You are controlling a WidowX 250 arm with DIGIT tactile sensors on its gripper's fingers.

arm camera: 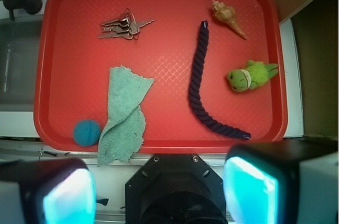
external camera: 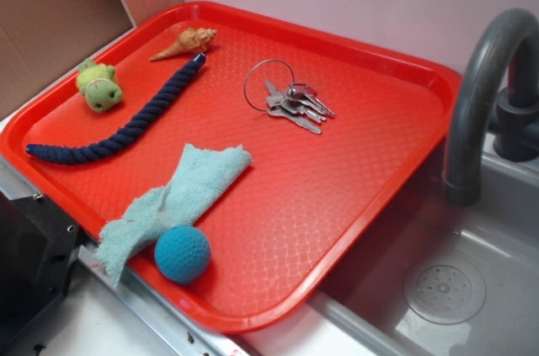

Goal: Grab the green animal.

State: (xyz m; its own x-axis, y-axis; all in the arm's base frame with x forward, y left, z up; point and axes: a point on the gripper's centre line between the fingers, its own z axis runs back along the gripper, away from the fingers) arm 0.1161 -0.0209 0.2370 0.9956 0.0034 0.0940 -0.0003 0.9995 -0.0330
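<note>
The green animal point(external camera: 99, 87) is a small lime-green plush lying near the middle of the left edge of the red tray point(external camera: 370, 221). In the wrist view the green animal point(arm camera: 249, 75) sits at the right side of the tray point(arm camera: 169, 65), beyond the dark rope. My gripper point(arm camera: 159, 192) hangs high above the tray's near edge, well short of the plush. It is open, its two glowing teal pads point(arm camera: 249, 189) stand wide apart, and nothing is between them. The gripper does not show in the exterior view.
On the tray lie a navy rope point(arm camera: 200, 81), a seashell point(arm camera: 228, 17), a bunch of keys point(arm camera: 124, 25), a pale teal cloth point(arm camera: 126, 115) hanging over the near rim, and a teal crocheted ball point(arm camera: 87, 132). A grey faucet point(external camera: 480, 95) and sink flank the tray.
</note>
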